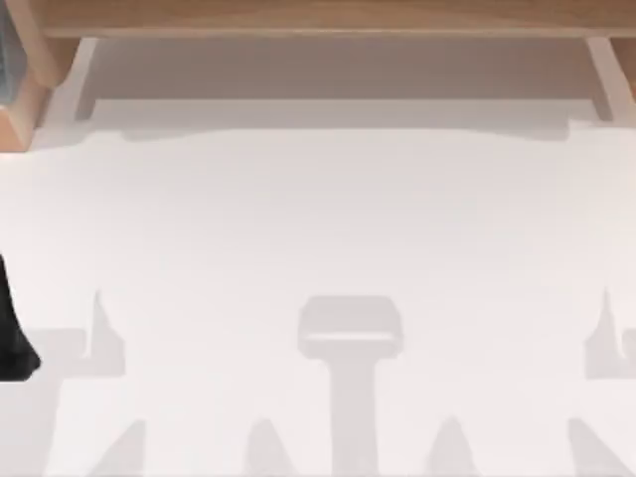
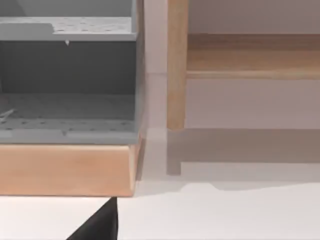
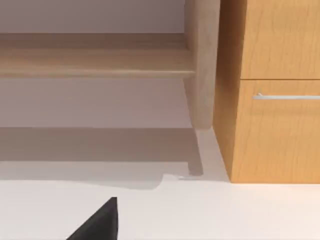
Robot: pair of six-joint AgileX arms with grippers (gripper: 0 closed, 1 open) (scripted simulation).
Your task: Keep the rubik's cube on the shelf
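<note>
- The shelf (image 1: pixel 328 18) is a long light-brown wooden board along the far edge of the white table (image 1: pixel 318 219); its long axis runs from the table's left to its right.
- No cube can be made out on the board or on the table below it, so I cannot tell where the rubik's cube is.
- Light-brown wooden side supports hold the shelf up, one at each end (image 1: pixel 81 75).
- Left of the shelf stands a wood-framed unit with grey perforated levels (image 2: pixel 67 107).
- Right of the shelf stands a wooden cabinet (image 3: pixel 275 100) with a metal handle (image 3: pixel 287 97).
- A dark part of the left arm (image 1: pixel 12 338) sits at the table's left edge, well apart from the shelf.
- Whether either gripper is spread or closed cannot be told.
</note>
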